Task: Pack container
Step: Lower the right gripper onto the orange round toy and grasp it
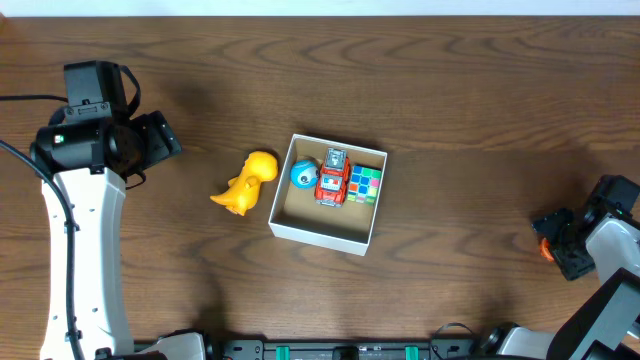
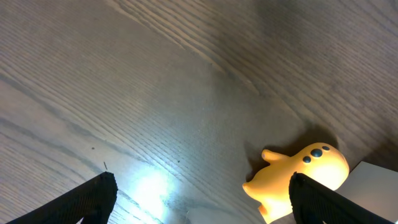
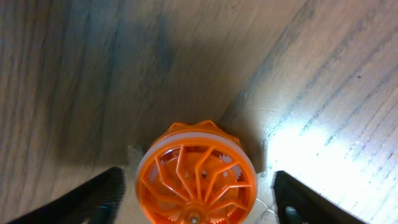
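The container (image 1: 322, 232) is a white-walled square box with a tan inside at the table's middle. It holds a blue ball (image 1: 303, 175), a red toy car (image 1: 332, 178) and a colourful cube (image 1: 365, 184). A yellow duck toy (image 1: 247, 182) lies on the table just left of it and shows in the left wrist view (image 2: 298, 177). My left gripper (image 2: 202, 200) is open above bare wood, its right finger in front of the duck. My right gripper (image 3: 196, 199) is open around an orange spinning wheel toy (image 3: 196, 183), seen at the far right (image 1: 545, 248).
The wooden table (image 1: 450, 90) spreads around the box. A white corner of the container (image 2: 379, 174) shows at the right edge of the left wrist view. The left arm (image 1: 85, 230) stands at the left side, the right arm (image 1: 610, 250) at the right edge.
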You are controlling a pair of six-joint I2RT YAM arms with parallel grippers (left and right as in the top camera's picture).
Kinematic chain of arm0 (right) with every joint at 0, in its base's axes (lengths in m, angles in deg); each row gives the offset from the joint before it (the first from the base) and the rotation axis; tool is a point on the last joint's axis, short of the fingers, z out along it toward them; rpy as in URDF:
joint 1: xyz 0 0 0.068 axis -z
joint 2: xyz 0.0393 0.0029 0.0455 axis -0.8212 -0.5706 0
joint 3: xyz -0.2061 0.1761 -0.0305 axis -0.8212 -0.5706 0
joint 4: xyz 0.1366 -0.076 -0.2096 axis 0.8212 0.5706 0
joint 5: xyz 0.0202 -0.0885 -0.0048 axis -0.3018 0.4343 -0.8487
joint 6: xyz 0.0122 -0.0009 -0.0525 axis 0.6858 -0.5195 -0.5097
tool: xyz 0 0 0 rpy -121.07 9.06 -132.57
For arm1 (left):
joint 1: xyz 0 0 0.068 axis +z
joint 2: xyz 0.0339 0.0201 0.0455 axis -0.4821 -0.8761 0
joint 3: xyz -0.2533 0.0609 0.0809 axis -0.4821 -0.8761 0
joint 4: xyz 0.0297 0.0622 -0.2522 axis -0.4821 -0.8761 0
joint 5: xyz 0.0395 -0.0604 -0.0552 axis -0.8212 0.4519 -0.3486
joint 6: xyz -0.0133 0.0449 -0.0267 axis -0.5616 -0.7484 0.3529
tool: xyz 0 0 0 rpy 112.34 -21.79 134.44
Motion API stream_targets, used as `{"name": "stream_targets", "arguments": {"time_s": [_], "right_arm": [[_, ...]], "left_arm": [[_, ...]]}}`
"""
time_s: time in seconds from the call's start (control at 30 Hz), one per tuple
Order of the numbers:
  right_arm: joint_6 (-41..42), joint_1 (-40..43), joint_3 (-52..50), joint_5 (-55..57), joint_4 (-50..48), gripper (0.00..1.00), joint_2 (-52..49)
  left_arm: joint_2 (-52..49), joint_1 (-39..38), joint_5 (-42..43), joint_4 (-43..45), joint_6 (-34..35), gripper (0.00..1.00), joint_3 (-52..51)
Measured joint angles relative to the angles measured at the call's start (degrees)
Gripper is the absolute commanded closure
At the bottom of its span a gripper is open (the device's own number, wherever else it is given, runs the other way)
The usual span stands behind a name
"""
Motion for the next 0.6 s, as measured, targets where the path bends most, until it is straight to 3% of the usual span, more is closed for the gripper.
{"name": "stream_targets", "arguments": {"time_s": [0.37, 0.5, 0.57, 0.6], "right_arm": [[-0.04, 0.0, 0.0, -0.04, 0.0, 0.61, 0.02], [-0.07, 0.0, 0.0, -0.04, 0.02, 0.79, 0.02], [-0.07, 0.0, 0.0, -0.11, 0.02, 0.99, 0.02], [-0.07, 0.0, 0.0, -0.33, 0.02, 0.99, 0.02]], "left_arm": [[-0.02, 0.0, 0.0, 0.0, 0.0, 0.09, 0.02], [0.0, 0.0, 0.0, 0.0, 0.0, 0.1, 0.02], [-0.02, 0.0, 0.0, 0.0, 0.02, 0.1, 0.0], [-0.02, 0.0, 0.0, 0.0, 0.0, 0.09, 0.0]]}}
